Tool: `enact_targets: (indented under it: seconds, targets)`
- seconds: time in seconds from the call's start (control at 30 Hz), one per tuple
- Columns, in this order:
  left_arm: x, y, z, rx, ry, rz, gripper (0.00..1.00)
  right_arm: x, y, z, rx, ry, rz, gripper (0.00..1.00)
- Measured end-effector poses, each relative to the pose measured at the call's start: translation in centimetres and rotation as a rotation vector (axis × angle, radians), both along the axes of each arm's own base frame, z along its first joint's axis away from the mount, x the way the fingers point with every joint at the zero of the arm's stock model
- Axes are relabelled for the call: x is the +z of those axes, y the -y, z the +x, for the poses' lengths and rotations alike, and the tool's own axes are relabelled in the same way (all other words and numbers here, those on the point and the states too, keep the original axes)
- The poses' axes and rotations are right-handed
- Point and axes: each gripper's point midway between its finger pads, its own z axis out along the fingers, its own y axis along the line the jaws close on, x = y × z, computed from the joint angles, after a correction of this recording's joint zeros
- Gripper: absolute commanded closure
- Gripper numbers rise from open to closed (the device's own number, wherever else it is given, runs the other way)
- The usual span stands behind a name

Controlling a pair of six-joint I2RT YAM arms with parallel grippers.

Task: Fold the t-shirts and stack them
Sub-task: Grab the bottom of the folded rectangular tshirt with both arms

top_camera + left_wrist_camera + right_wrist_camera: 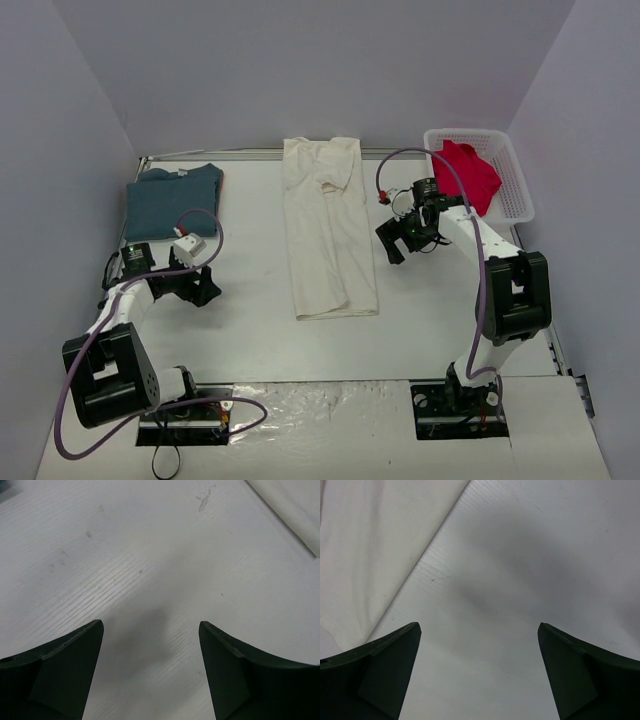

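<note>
Centrally on the table (pixel 250 330) lies the cream-white t-shirt (pixel 328 228), folded lengthwise into a long narrow strip that runs from the far edge toward the arms. The teal-blue t-shirt (pixel 172 200) lies flat as a compact rectangle at the far left corner. The red t-shirt (pixel 468 175) sits bunched in the white lattice basket (pixel 518 190) at the far right corner.

The left gripper (pixel 203 288) is low over bare table, between the teal-blue and cream-white shirts and apart from both. Its fingers are spread, with nothing between them. The right gripper (pixel 395 243) stands just right of the cream strip, between it and the basket. Its fingers are spread wide and hold nothing.

Only the top view shows all three shirts and the basket. The left wrist view shows bare table between the fingers, with a cream edge cut off at the upper right corner. The right wrist view shows the cream cloth's border at upper left, near the left finger. The layers within each fold and the red shirt's outline cannot be made out.
</note>
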Motion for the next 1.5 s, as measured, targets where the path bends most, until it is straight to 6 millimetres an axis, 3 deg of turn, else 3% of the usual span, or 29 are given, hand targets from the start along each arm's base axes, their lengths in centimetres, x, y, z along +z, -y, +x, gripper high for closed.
enact_targets:
  seconds: [0.4,0.5,0.6,0.67,0.73,0.77,0.87,1.07,1.23,1.37,1.5]
  targets:
    - [1.5,0.6,-0.4,-0.022,0.030,0.016,0.20,0.1,-1.0,-0.1,-0.025,-0.020,0.021,0.00]
    - [4.3,1.5,1.0,-0.038,0.104,0.092,0.15,1.3,-2.0,0.7,-0.035,0.016,0.002,0.00]
    - [7.8,4.5,2.2,-0.115,0.179,0.189,0.14,2.4,-3.7,1.4,-0.016,0.087,-0.078,0.00]
    - [10.0,6.2,3.0,-0.157,0.216,0.230,0.12,2.7,-4.8,1.7,0.000,0.120,-0.134,0.00]
    - [11.7,7.4,3.5,-0.179,0.243,0.253,0.02,2.7,-6.0,2.1,0.007,0.134,-0.170,0.00]
    - [12.2,7.4,3.7,-0.172,0.246,0.265,0.06,2.6,-6.3,2.7,0.001,0.136,-0.189,0.00]
    - [12.0,6.6,3.8,-0.135,0.224,0.296,0.06,1.6,-6.0,3.8,-0.028,0.134,-0.221,0.00]
    - [10.4,5.5,3.5,-0.070,0.173,0.345,0.06,0.8,-6.2,2.9,-0.020,0.051,-0.117,0.00]
    - [9.5,6.0,3.4,-0.046,0.132,0.353,0.06,0.3,-6.9,2.4,-0.014,-0.024,-0.050,0.00]
    - [9.5,7.8,2.5,-0.117,0.145,0.368,0.06,-0.5,-6.8,1.3,-0.016,-0.008,-0.085,0.00]
    - [8.9,9.6,1.1,-0.215,0.142,0.404,0.06,-0.2,-6.9,-2.5,0.072,0.121,-0.250,0.00]
